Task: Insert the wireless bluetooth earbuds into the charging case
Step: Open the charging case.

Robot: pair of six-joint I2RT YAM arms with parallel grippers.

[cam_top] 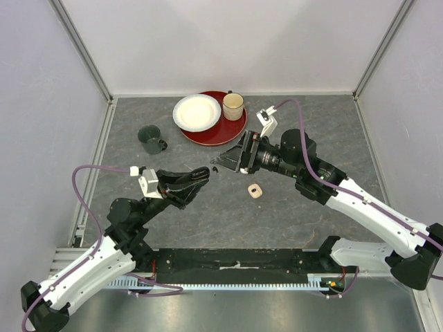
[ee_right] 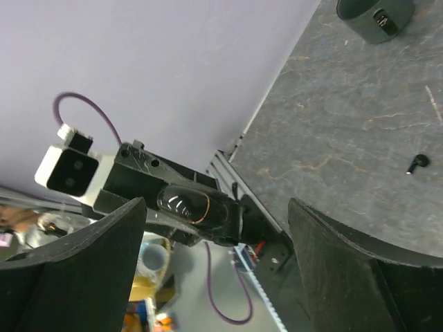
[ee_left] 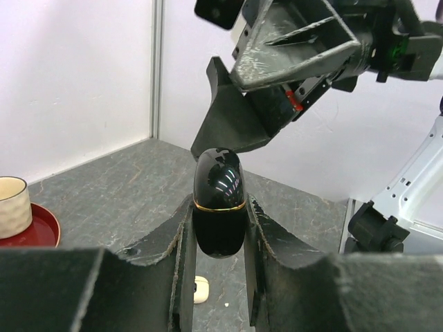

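Pinched in left gripper (ee_left: 219, 211): glossy black egg-shaped charging case (ee_left: 219, 185), long axis toward 2 o'clock overhead, facing wide-open, empty right gripper (ee_right: 218, 214).

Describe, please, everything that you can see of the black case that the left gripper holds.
The black case is a small rounded pebble, glossy plastic as it looks, with a thin gold band around its middle. It looks shut. It is held in the air, upright in the left wrist view, its lower half clamped between the fingers of the left gripper. One finger of the open right gripper is at its top; whether it touches cannot be told.
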